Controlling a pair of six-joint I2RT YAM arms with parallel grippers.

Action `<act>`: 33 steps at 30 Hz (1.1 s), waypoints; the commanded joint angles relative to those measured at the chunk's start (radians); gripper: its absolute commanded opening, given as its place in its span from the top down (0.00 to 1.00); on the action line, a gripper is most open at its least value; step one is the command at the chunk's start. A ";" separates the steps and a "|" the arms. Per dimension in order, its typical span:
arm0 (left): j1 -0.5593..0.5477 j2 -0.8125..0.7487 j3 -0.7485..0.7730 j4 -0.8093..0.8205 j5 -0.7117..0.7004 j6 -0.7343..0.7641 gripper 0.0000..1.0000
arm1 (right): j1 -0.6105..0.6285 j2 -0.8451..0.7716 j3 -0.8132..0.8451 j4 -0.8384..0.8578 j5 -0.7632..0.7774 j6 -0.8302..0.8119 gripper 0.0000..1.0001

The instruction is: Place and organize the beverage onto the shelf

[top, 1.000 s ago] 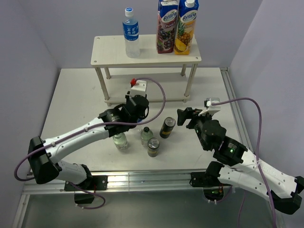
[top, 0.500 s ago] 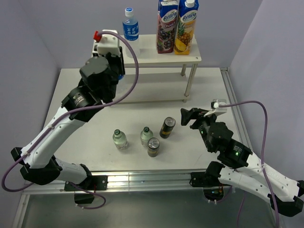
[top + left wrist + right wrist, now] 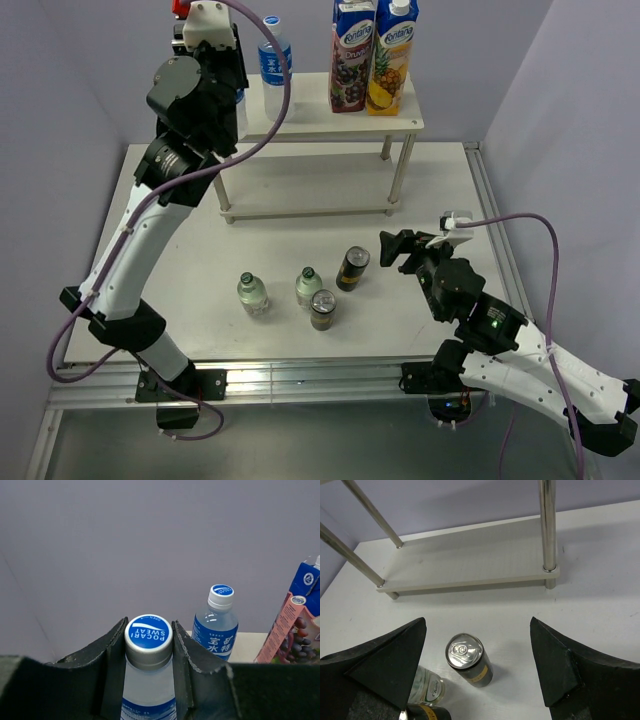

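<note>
**Near zone.** 4 drinks stand upright on the white bench (image 3: 170,240):
- a short clear green-capped bottle (image 3: 253,293)
- a second green-capped bottle (image 3: 308,285)
- a dark silver-topped can (image 3: 322,308)
- a second dark can with a yellow band (image 3: 352,268)

The right hand (image 3: 390,250) hangs just right of that second can. Its fingers are spread wide and hold nothing. Treat it as the nearer hand for all 4.

**Far zone.** At the cream-white 2-tier shelf (image 3: 320,122), the left hand (image 3: 148,630) is clamped on a clear blue-labelled water bottle (image 3: 148,675), gripping just below its cap. The bottle's long axis is vertical, and it sits at the left end of the top board. This appears to be the placing step. The free spot lies straight below the hand, left of the matching water bottle (image 3: 215,630) that stands on the same board. You cannot tell whether the held bottle's base touches the board, so confirm contact before releasing.

**Markings.**
- The held cap reads "POCARI SWEAT", with a small "OPEN" at its edge.
- The standing bottle's blue label carries white Chinese characters.
- On the right of the top board stand a tall purple grape carton (image 3: 352,55) and a yellow pineapple carton (image 3: 392,55). Their brand appears to read "Fontana".
</note>
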State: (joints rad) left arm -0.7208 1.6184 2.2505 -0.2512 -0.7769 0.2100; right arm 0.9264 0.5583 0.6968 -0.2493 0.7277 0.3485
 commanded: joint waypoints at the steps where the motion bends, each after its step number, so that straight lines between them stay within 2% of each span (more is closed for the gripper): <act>1: 0.036 0.000 0.054 0.193 0.096 0.031 1.00 | -0.008 -0.012 -0.010 0.016 0.027 0.004 0.09; 7: 0.115 0.043 0.006 0.294 0.189 -0.035 1.00 | -0.006 -0.023 -0.020 0.010 0.021 0.014 0.09; 11: 0.153 0.128 0.069 0.308 0.229 -0.067 1.00 | -0.008 -0.034 -0.031 0.005 0.016 0.026 0.10; 15: 0.185 0.185 0.124 0.319 0.237 -0.083 1.00 | -0.006 -0.040 -0.040 0.001 0.013 0.032 0.10; 19: 0.208 0.189 0.061 0.383 0.245 -0.109 1.00 | -0.008 -0.034 -0.046 0.005 0.012 0.032 0.09; 23: 0.221 0.205 0.049 0.382 0.225 -0.121 1.00 | -0.008 -0.023 -0.046 0.015 0.013 0.027 0.10; 26: 0.221 0.184 -0.003 0.404 0.223 -0.123 0.87 | -0.008 -0.014 -0.048 0.021 0.013 0.024 0.09; 27: 0.221 0.172 -0.049 0.415 0.226 -0.121 0.70 | -0.008 -0.011 -0.051 0.024 0.013 0.024 0.10; 30: 0.221 0.132 -0.116 0.451 0.240 -0.113 0.39 | -0.008 -0.008 -0.049 0.025 0.013 0.026 0.10; 33: 0.221 0.121 -0.127 0.443 0.238 -0.106 0.21 | -0.008 -0.008 -0.052 0.028 0.012 0.027 0.10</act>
State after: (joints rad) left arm -0.4988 1.8046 2.1262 0.1066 -0.5594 0.1101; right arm 0.9245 0.5488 0.6552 -0.2516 0.7322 0.3702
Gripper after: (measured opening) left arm 0.755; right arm 0.905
